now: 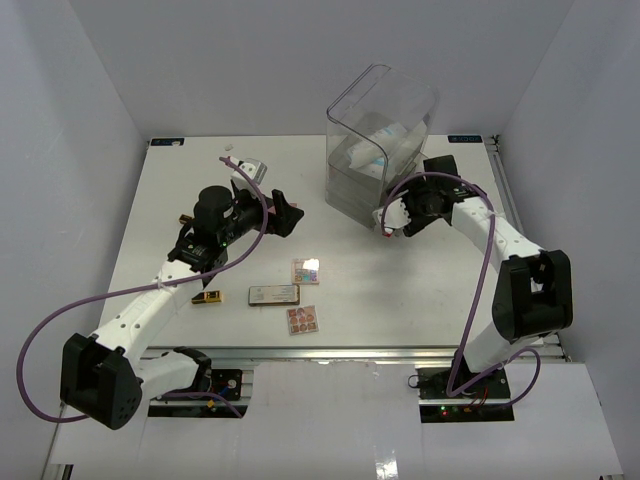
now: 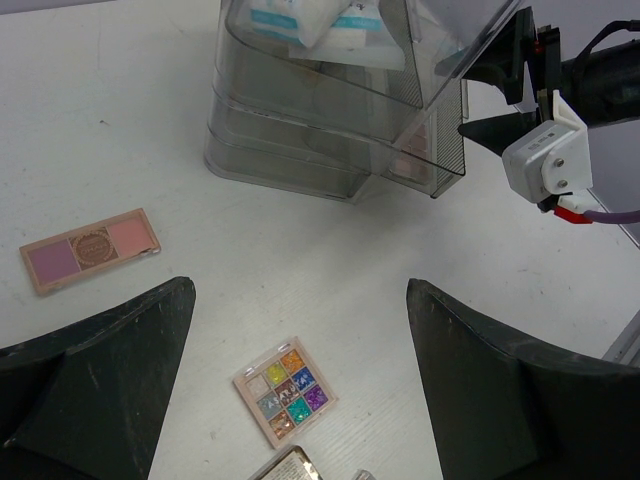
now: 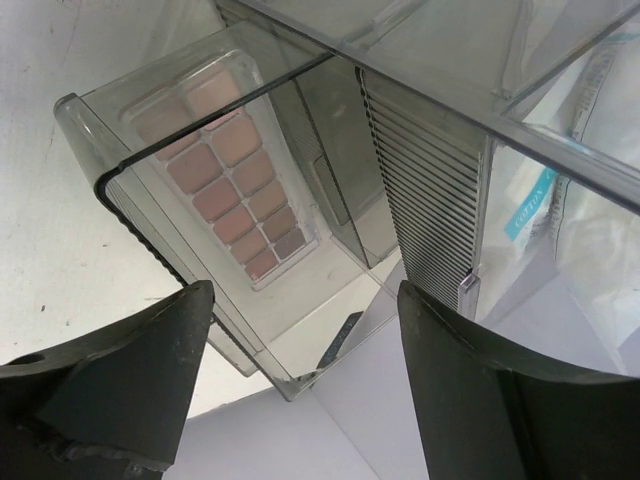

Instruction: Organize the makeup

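I see my left pincer point(image 1: 290, 213) hovering over the counter point(image 1: 400, 290) with its fingers apart and nothing between them. Below it lie a three-pan pink palette point(image 2: 90, 250) and, apart from it, a nine-pan glitter palette point(image 2: 286, 390). From the top camera, a grey compact point(image 1: 273, 294) lies flat near the front edge, with a black-gold tube point(image 1: 207, 296) to its left, near the left arm.

My right pincer point(image 1: 392, 222) is at the foot of the clear drawer box point(image 1: 375, 150), fingers spread and gripping nothing. Its wrist camera looks into a pulled-out drawer point(image 3: 300, 315), where a pink-brown eyeshadow palette point(image 3: 230, 160) lies flat. White-and-light-blue packets point(image 2: 310, 18) sit in the box's top compartment.
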Robot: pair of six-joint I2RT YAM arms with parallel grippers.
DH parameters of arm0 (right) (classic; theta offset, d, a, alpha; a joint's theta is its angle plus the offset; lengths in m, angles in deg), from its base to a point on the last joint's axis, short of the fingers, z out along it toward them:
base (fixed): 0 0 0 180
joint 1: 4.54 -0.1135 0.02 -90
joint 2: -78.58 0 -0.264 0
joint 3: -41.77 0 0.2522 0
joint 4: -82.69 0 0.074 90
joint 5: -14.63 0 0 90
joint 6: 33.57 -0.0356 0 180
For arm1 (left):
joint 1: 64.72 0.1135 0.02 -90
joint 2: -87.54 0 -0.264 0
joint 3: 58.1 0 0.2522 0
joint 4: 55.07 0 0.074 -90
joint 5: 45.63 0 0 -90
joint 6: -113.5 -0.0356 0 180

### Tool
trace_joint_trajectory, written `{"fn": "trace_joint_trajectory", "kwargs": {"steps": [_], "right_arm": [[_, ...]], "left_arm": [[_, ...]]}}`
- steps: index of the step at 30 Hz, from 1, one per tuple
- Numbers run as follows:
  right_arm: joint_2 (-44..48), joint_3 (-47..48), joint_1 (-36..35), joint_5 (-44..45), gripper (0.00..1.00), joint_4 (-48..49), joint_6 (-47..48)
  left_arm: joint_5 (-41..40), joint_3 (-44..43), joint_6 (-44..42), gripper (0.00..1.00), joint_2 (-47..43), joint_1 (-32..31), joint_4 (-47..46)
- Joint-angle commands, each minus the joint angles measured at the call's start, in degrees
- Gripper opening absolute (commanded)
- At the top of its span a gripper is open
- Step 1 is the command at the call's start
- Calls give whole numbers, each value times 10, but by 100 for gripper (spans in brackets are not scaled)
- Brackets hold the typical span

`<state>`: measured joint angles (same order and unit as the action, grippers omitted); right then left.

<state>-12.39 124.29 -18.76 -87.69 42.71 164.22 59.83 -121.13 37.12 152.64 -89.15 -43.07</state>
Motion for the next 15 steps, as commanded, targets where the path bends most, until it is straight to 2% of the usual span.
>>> {"fn": "trace_joint_trajectory", "kwargs": {"steps": [1, 4, 6, 12, 15], "right_arm": [[21, 3, 0, -4, 82, 16, -3], [36, 17, 1, -18, 83, 13, -34], [55, 41, 1, -46, 84, -2, -90], [124, 98, 0, -160, 94, -63, -344], [163, 48, 0, -261, 95, -82, -492]], "left_arm": [[6, 1, 2, 98, -16, 3, -8], [4, 1, 0, 98, -14, 4, -8], [4, 1, 2, 98, -11, 6, -8], [0, -8, 35, 98, 19, 21, 4], [13, -20, 72, 98, 60, 43, 14]]}}
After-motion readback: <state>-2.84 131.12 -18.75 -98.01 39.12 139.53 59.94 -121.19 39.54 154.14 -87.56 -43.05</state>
